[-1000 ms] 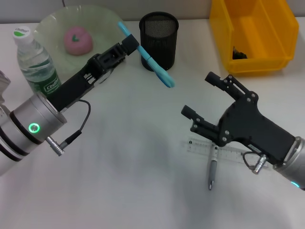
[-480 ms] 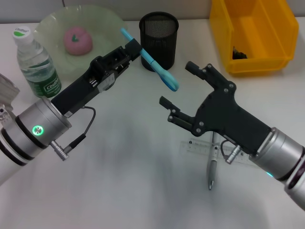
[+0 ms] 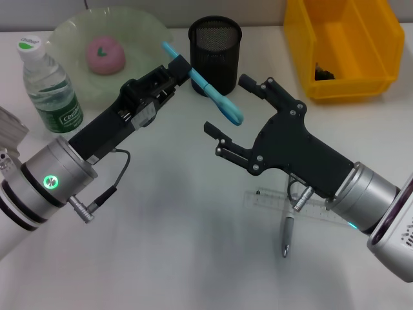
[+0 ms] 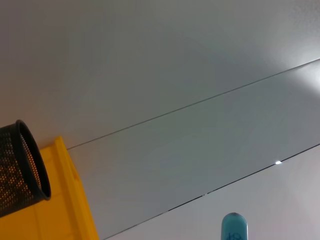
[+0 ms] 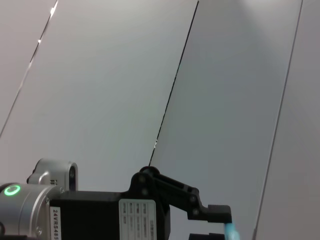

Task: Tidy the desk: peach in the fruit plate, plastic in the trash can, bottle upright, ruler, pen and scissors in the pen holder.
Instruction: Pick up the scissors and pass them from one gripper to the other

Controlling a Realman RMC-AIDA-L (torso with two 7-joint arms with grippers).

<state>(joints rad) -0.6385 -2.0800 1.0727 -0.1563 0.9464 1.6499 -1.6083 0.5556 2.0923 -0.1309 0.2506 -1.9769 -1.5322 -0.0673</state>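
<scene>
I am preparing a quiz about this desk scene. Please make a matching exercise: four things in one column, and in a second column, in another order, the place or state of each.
Things:
1. peach
2. blue scissors
3. pen
4. right claw

Places or states:
A. lying on the table under the right arm
B. open, next to the scissors
C. on the green fruit plate
D. held in the left claw, in front of the pen holder

Pairs: 1-C, 2-D, 3-A, 4-B
</scene>
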